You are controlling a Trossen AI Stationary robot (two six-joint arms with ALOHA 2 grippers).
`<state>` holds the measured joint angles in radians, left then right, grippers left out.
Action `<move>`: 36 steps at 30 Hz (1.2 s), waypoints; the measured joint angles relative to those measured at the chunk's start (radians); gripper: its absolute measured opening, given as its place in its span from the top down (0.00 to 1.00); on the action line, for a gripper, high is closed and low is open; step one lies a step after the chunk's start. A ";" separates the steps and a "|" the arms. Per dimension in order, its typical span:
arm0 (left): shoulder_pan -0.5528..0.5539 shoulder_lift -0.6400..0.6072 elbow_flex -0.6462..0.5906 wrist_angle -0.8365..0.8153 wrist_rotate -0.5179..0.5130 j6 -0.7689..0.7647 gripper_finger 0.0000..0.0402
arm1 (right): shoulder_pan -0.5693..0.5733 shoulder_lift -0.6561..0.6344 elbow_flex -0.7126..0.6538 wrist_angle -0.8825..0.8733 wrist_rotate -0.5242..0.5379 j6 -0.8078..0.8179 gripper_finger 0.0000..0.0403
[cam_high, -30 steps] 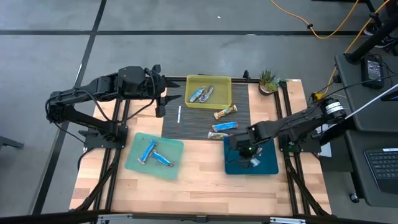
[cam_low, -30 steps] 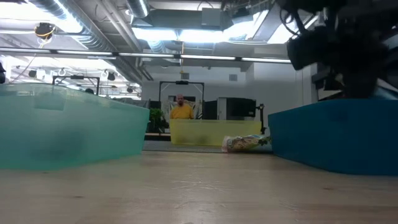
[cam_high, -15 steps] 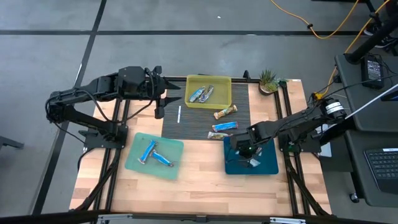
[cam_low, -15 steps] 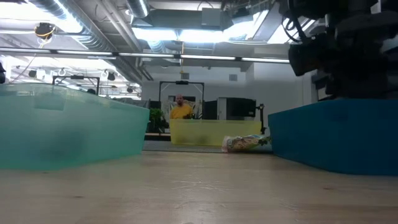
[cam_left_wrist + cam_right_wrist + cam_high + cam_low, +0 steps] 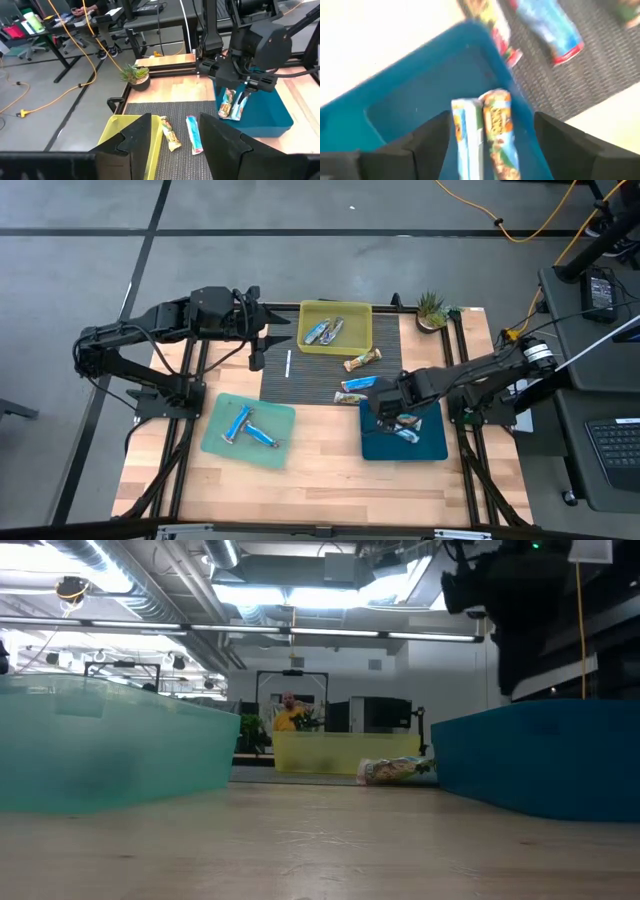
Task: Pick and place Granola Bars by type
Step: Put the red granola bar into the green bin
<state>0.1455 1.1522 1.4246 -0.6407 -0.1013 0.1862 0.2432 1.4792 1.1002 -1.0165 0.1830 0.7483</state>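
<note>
Two granola bars lie side by side in the dark blue bin on the right of the worktop, their long axes parallel and running roughly from the bin's far-left corner towards its near right. One has a pale blue wrapper, the other an orange-brown one.

The right gripper hangs over the bin's far-left corner with its fingers spread and holding nothing; the bars lie free beneath them. Two more bars, a blue one and a tan one, lie on the dark mat just beyond that corner, a third tan bar lies farther back, and others sit in the yellow bin and the pale green tray.

The risk, as I judge it, is that the two bars in the blue bin look like different types, so the sorting may already be mixed. A low move towards the mat could also clip the bin wall and shift it.

The left gripper waits over the far left of the mat, fingers apart and empty.
</note>
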 joint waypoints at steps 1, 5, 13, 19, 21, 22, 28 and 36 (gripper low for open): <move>0.000 0.000 0.000 0.000 0.000 -0.005 0.61 | 0.000 0.000 0.012 0.000 0.014 -0.003 0.29; 0.000 0.000 0.000 -0.002 0.007 -0.015 0.62 | 0.000 0.000 0.049 0.003 0.045 -0.020 0.31; 0.000 0.018 -0.045 -0.055 0.007 -0.032 0.62 | 0.000 -0.021 0.075 0.004 0.122 -0.020 0.32; 0.001 0.060 -0.133 -0.044 0.007 -0.007 0.61 | 0.000 -0.082 0.076 0.009 0.220 -0.028 0.32; 0.001 0.081 -0.163 -0.030 0.007 -0.006 0.61 | 0.000 -0.109 0.076 0.015 0.243 -0.056 0.32; 0.001 0.093 -0.174 -0.017 0.007 -0.002 0.61 | 0.000 -0.124 0.076 0.020 0.253 -0.077 0.32; 0.023 0.196 -0.219 0.080 0.095 0.024 0.63 | -0.011 -0.236 0.043 0.091 0.293 -0.193 0.32; 0.082 0.373 -0.222 0.246 0.257 0.032 0.63 | -0.060 -0.390 -0.011 0.156 0.308 -0.281 0.32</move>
<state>0.2280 1.5254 1.2026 -0.3943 0.1562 0.2184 0.1835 1.0895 1.0894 -0.8603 0.4908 0.4676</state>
